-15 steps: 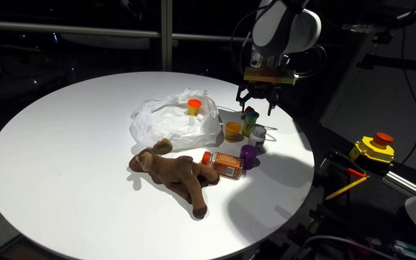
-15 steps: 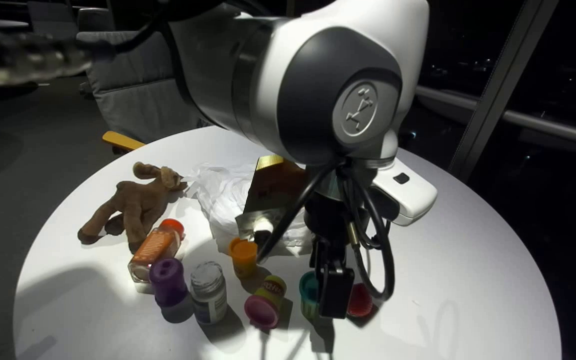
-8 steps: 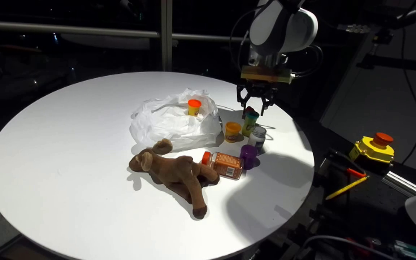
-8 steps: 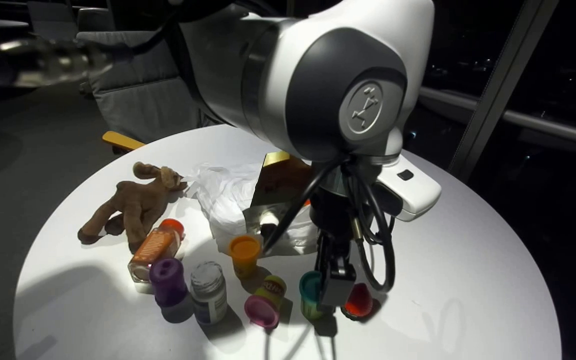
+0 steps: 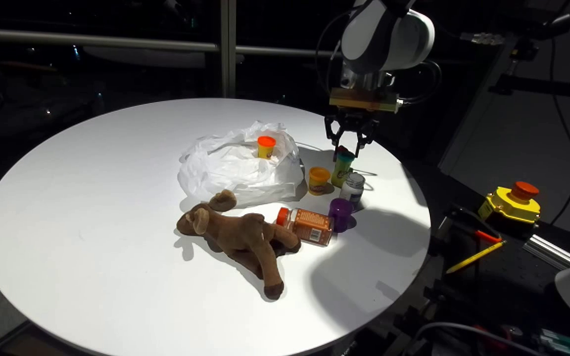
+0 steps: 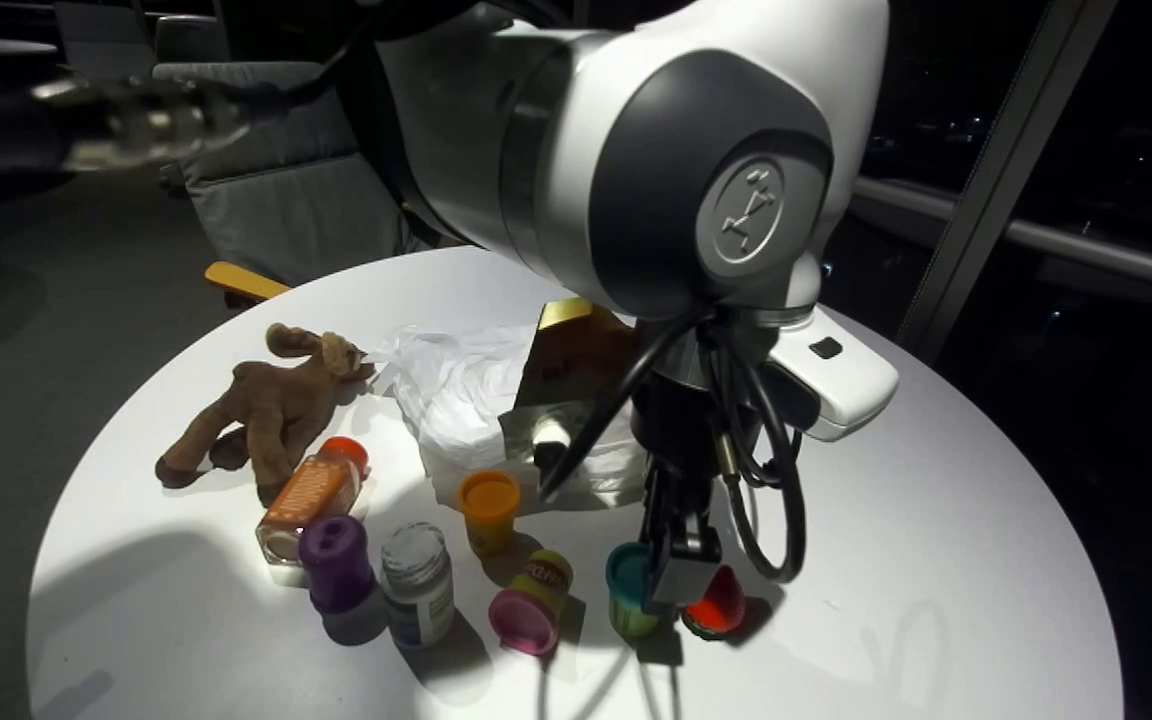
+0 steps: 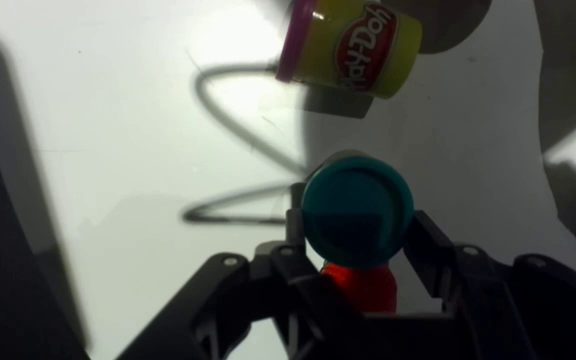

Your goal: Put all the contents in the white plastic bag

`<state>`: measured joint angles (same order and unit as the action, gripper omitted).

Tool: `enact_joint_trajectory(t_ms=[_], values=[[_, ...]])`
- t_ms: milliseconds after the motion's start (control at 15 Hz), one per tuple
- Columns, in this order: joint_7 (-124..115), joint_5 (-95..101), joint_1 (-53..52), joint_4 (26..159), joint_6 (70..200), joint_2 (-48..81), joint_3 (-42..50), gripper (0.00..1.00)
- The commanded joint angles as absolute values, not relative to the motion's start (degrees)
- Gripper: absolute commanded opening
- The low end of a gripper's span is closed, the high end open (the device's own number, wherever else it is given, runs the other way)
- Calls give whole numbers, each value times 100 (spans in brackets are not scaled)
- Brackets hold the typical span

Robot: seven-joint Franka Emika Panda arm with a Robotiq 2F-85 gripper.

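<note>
While the white plastic bag (image 5: pixel 233 170) is lying on the counter (image 5: pixel 82 198) in an exterior view, with a yellow pot (image 5: pixel 264 152) among its folds, the brown plush animal (image 5: pixel 238 230) rests just beside it. In an exterior view, the pink-lidded pot (image 6: pixel 536 600) lies sideways. In the wrist view, the tool (image 7: pixel 357 223) pinches the teal-lidded pot (image 7: pixel 357 195).

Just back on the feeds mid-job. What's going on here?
The gripper has its jaws on either side of the teal-lidded pot; whether it has a firm grip isn't clear. A red-orange-lidded yellow pot sits in the folds of the white plastic bag. The brown plush animal, orange pot and purple container are outside it, on the round table.
</note>
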<state>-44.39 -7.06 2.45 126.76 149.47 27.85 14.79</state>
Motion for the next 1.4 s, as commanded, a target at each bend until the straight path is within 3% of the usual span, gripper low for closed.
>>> enact_joint_trajectory(t_ms=[0,600,933,1333], values=[[-4602,-622,123,12617,14693,2525,1571,28],[-5276,89,-569,12408,14445,1654,1127,28],[-5168,-7,-604,11756,14861,2336,737,28],[-5116,56,-626,11213,14936,3196,903,28]])
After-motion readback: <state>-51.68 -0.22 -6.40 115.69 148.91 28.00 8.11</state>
